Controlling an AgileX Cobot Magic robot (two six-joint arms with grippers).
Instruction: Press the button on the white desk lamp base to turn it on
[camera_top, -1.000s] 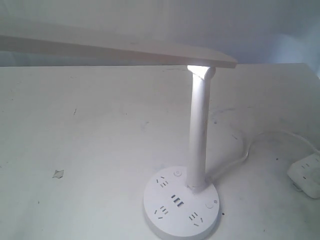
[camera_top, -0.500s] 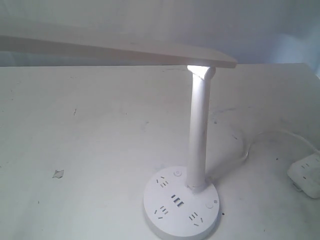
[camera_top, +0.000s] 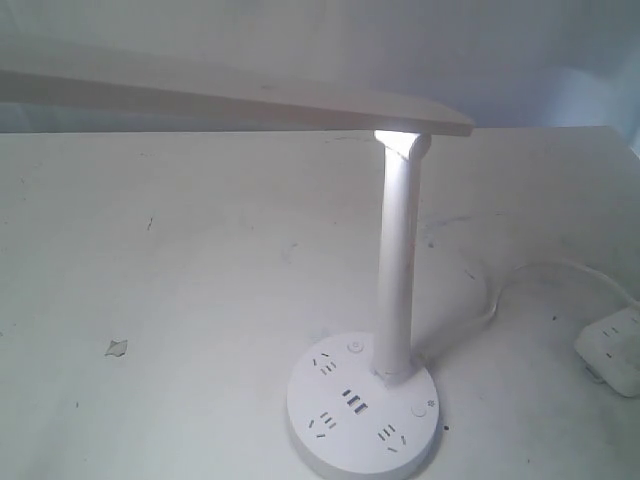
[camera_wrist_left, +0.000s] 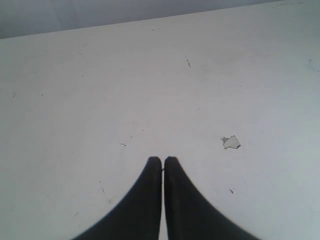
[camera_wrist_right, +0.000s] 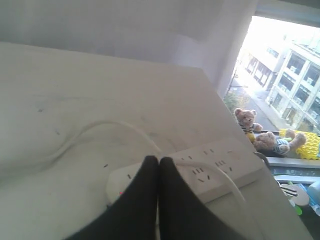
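Both grippers pressed together, holding nothing: left gripper (camera_wrist_left: 163, 161) over tabletop (camera_wrist_left: 75, 100) near a scrap (camera_wrist_left: 231, 142), right gripper (camera_wrist_right: 159, 161) over the power strip (camera_wrist_right: 215, 170). Lamp (camera_top: 397, 270) stands centre-right, base (camera_top: 362, 418) at the near edge, well left of the strip. Glow shows at the head hinge. Two round buttons (camera_top: 417, 410) on the base flank the pole.

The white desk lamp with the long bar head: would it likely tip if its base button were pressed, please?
Probably not: its round white disc base sits wide and flat. The bar head overhangs far, so a sideways shove might rock it.
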